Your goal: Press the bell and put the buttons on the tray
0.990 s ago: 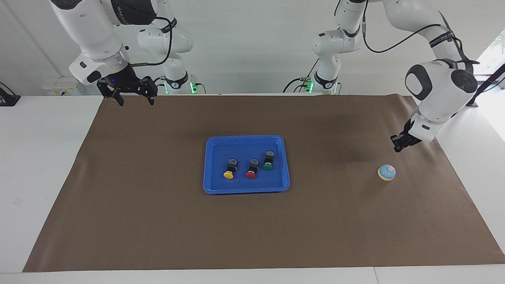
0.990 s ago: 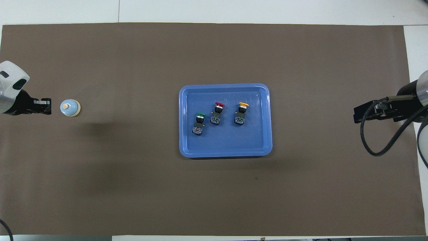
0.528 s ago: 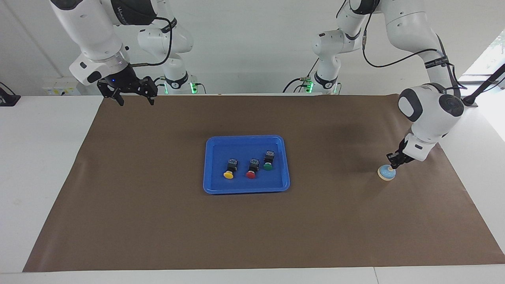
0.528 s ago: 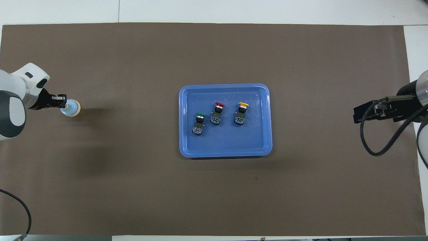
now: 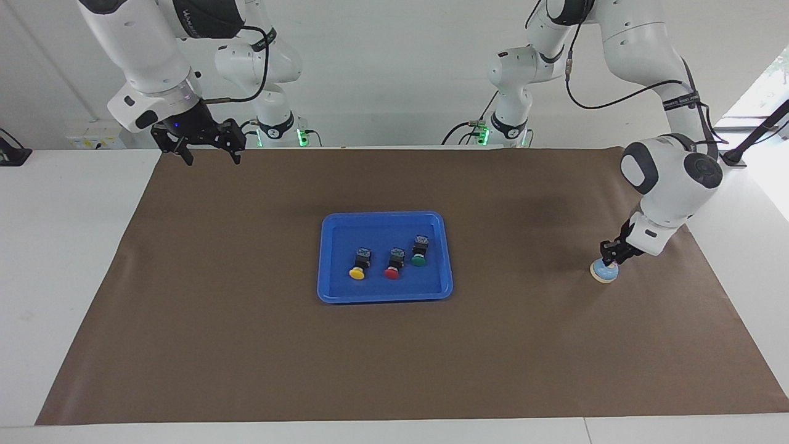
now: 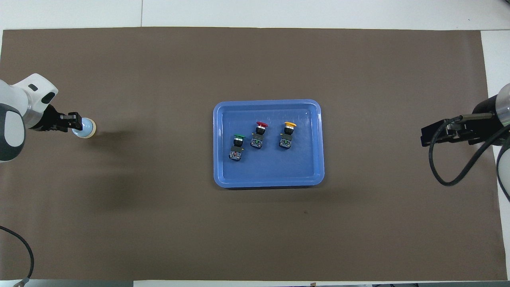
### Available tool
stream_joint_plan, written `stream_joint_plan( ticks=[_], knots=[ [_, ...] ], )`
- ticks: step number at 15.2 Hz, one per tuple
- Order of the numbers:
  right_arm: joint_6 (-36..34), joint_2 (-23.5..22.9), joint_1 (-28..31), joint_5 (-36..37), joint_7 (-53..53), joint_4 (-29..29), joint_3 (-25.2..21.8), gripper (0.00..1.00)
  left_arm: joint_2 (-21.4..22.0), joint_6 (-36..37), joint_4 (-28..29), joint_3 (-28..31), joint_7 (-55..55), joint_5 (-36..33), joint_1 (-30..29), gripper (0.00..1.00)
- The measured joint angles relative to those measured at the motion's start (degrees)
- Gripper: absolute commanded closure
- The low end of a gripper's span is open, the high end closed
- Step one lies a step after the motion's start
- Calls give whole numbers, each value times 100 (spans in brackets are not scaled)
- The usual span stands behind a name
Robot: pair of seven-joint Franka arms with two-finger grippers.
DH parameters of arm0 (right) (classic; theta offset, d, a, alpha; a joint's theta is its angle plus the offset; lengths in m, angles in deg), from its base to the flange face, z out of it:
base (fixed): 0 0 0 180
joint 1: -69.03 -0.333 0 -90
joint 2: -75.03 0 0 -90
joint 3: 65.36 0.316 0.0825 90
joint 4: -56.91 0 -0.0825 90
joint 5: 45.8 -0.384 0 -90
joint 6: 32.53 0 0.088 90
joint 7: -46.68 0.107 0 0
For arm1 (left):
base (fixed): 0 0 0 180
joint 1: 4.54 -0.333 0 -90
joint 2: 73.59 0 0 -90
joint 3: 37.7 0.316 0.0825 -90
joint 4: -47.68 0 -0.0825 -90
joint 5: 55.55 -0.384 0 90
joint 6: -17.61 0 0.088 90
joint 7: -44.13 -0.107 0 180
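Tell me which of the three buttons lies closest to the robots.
The green button. It lies higher in the tray in the facing view than the red button and the yellow button.

The left arm comes from its base at about 1 o'clock in the facing view, rises high, and bends down toward 4 o'clock. Its wrist points steeply down, and the left gripper (image 5: 610, 258) (image 6: 75, 122) has its tips down on top of the bell (image 5: 604, 272) (image 6: 87, 128), with the fingers partly open.

The right arm waits. It reaches from its base near 11 o'clock out toward 10 o'clock of the facing view. The right gripper (image 5: 209, 156) (image 6: 428, 135) hangs in the air, pointing down, with its two fingers (image 5: 187, 157) wide apart and nothing between them.
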State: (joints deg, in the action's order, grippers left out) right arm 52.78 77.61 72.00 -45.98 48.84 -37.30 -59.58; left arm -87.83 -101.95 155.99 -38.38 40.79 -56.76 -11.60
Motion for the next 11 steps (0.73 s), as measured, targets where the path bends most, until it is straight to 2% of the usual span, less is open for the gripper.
stream_joint_plan(
  ticks=[3,6,8,11],
  knots=[
    [0,0,-1,0,0,0,19,0,767,1463,-269,-66,1,0,41,0],
    [0,0,19,0,0,0,14,0,1433,2214,-271,-85,1,1,225,0],
    [0,0,31,0,0,0,14,0,1575,2400,-276,-111,5,1,370,0],
    [0,0,34,0,0,0,14,0,1520,2465,-418,-129,6,1,428,0]
  ],
)
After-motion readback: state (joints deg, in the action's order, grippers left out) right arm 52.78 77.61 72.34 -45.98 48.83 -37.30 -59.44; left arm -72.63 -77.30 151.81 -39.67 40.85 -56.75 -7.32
